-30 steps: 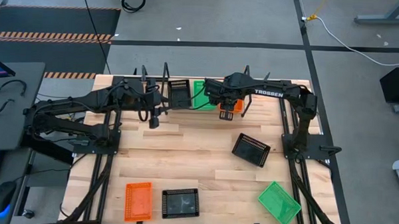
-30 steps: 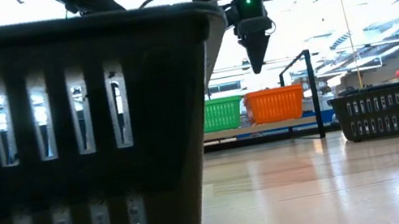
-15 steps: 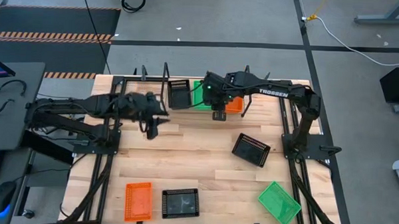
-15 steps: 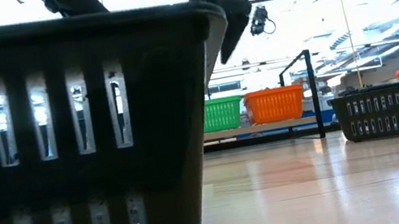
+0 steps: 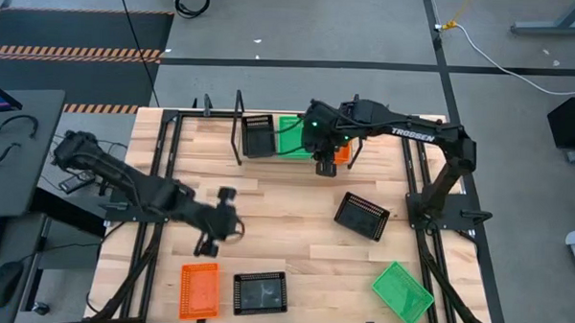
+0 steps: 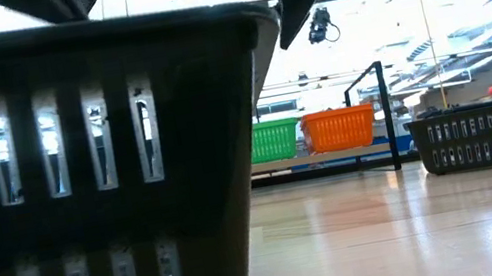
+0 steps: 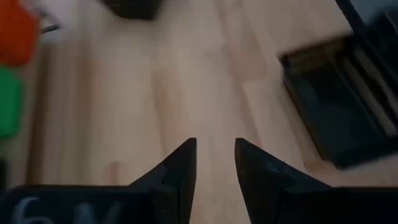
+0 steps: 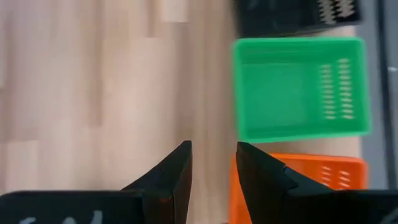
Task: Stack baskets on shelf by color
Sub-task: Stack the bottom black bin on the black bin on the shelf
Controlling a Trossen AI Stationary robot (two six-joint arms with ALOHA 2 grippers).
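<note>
On the shelf at the far edge, a black basket, a green basket and an orange basket stand side by side. My right gripper hangs just in front of them, open by a narrow gap, holding nothing. My left gripper hovers over the wood left of centre, narrowly open and empty. An orange basket and a black basket rest flat by the near edge. Another black basket and a green basket lie on the right half.
The shelf's black upright rods stand at the far edge. In the low view the near black basket fills the foreground and hides much of the table. Bare wood lies in the middle between the baskets.
My left gripper has swung away from the shelf toward the near edge and now hangs high over the wood just beyond the near orange and black baskets. My right gripper has stayed in front of the shelf, risen and tipped. No basket has moved.
</note>
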